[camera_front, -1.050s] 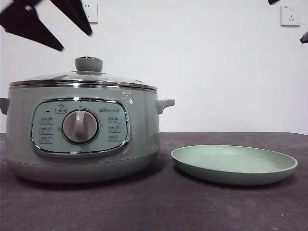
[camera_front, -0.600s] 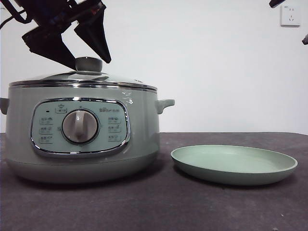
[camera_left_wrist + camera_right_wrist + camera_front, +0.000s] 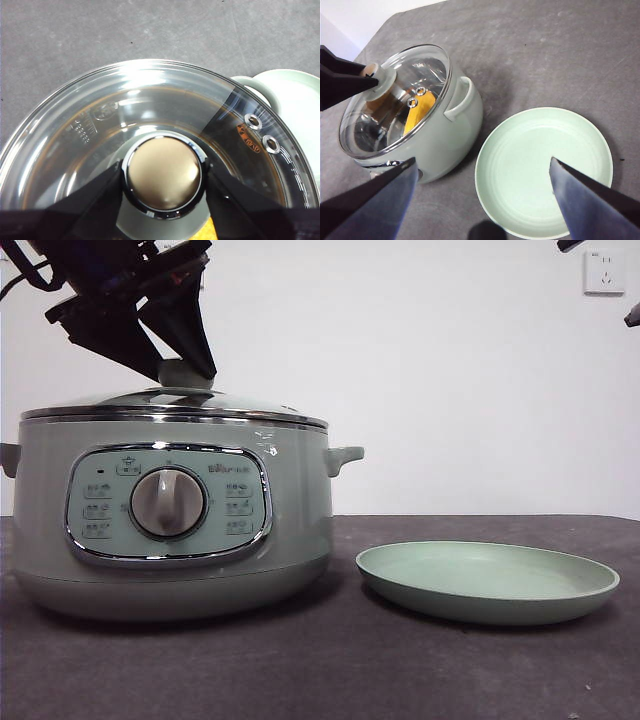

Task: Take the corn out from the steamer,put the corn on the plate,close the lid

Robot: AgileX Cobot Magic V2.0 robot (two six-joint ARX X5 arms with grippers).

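Note:
The sage-green steamer (image 3: pixel 170 540) stands at the left with its glass lid (image 3: pixel 230 405) seated on it. My left gripper (image 3: pixel 183 375) has come down from above and is shut on the lid's knob (image 3: pixel 163 172), one jaw pressed against each side. Through the glass in the right wrist view, the yellow-orange corn (image 3: pixel 419 112) lies inside the steamer (image 3: pixel 455 130). The pale green plate (image 3: pixel 487 585) lies bare to the right of the steamer. My right gripper (image 3: pixel 483 162) hangs open high above the plate (image 3: pixel 545 170), holding nothing.
Dark grey tabletop (image 3: pixel 330 670) stretches in front of the steamer and plate. A white wall with sockets (image 3: pixel 603 272) stands behind. The steamer's side handle (image 3: pixel 343 455) points toward the plate.
The left gripper came down from the upper left onto the lid's knob, and its jaws closed in on the knob. The lid, steamer and plate have not moved.

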